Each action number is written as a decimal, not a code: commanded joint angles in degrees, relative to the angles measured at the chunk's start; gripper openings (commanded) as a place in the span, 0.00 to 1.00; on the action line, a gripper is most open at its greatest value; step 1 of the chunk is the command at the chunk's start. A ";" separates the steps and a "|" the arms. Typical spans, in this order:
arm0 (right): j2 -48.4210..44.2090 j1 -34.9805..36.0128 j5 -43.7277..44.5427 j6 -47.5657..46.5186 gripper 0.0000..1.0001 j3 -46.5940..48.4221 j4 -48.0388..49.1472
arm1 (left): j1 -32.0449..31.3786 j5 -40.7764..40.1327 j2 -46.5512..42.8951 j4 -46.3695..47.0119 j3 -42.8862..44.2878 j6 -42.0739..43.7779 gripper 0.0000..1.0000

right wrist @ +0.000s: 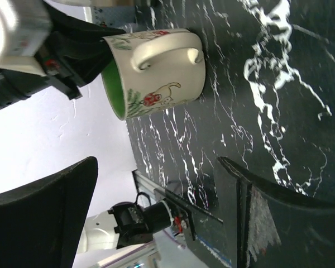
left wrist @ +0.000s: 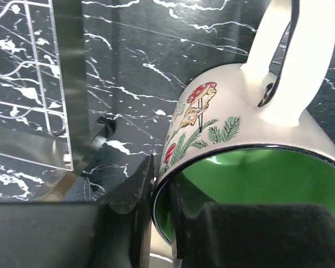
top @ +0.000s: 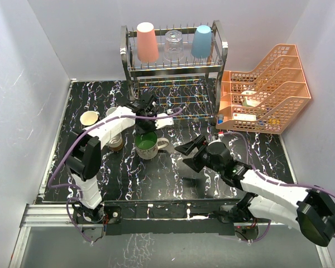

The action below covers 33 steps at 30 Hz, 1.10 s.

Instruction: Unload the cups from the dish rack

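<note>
The chrome dish rack (top: 173,67) stands at the back. Its top tier holds a salmon-pink tumbler (top: 147,42), a clear glass (top: 173,46) and a light-blue tumbler (top: 201,41), all upside down. My left gripper (top: 147,124) is shut on the rim of the cream mug with green inside (top: 147,146), which stands on the table in front of the rack. In the left wrist view one finger is inside and one outside the mug (left wrist: 229,117) rim. My right gripper (top: 191,153) is open and empty, right of the mug (right wrist: 162,67).
A cream cup (top: 89,118), a small grey cup (top: 111,111) and a brownish cup (top: 116,143) stand on the table's left side. Orange lattice trays (top: 268,89) sit at the back right. White walls close in both sides.
</note>
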 commanded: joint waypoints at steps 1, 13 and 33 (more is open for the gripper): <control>-3.61 -0.46 5.55 -14.05 0.89 7.96 -10.64 | 0.68 -6.33 0.07 2.33 3.70 4.02 0.10; -0.73 -0.47 15.84 -42.30 0.98 35.39 -30.12 | 0.61 4.78 -2.58 -13.15 17.87 0.04 0.70; 39.96 -16.07 16.23 -75.75 0.98 110.50 -42.35 | 8.16 12.08 -23.66 -15.10 9.80 -17.93 0.97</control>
